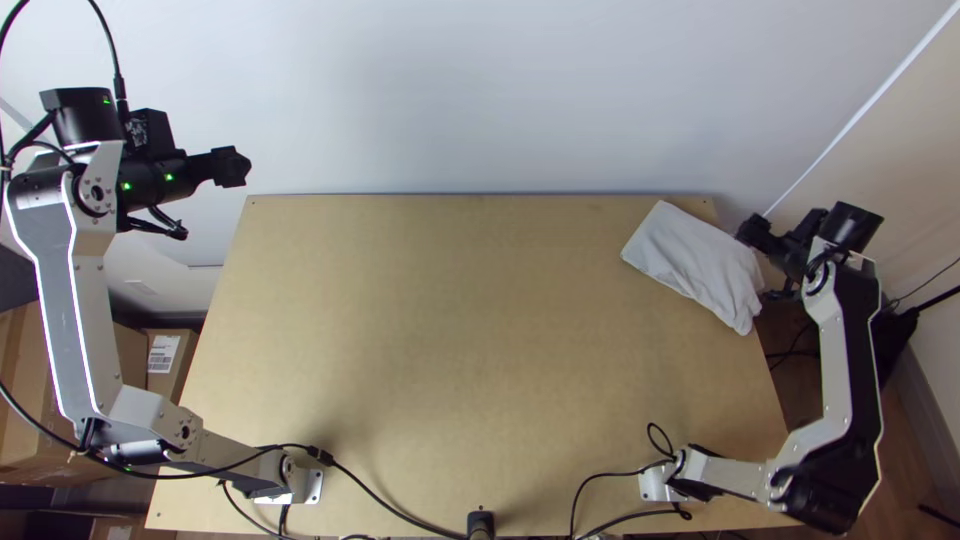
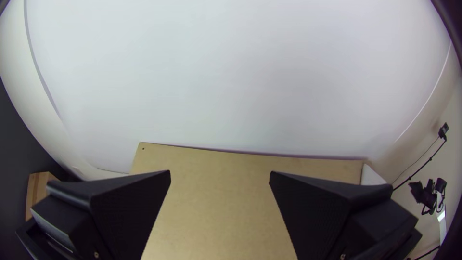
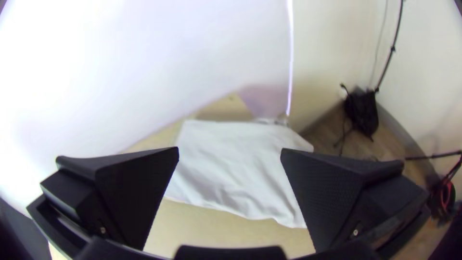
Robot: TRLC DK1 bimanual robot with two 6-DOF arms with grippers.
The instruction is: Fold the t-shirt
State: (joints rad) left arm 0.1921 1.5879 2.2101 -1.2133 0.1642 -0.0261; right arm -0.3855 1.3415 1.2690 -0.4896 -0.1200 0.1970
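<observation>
The white t-shirt [image 1: 695, 262] lies as a compact, roughly rectangular folded bundle at the table's far right corner, its surface wrinkled; how many folds it has I cannot tell. My right gripper [image 1: 757, 233] is just to the right of the cloth. In the right wrist view the t-shirt [image 3: 236, 168] shows beyond my right gripper [image 3: 229, 151], which stands open and holds nothing. Off the table's far left corner is my left gripper [image 1: 232, 167]. Its fingers are wide apart in the left wrist view, so the left gripper [image 2: 220, 174] is open, with nothing between them.
The wooden table [image 1: 440, 330] has a pale wall [image 1: 480, 90] along its far edge. Cables [image 1: 385, 500] run near the front edge between the arm bases. Cardboard boxes [image 1: 165, 360] stand left of the table. A black bag [image 3: 361, 110] lies on the floor to the right.
</observation>
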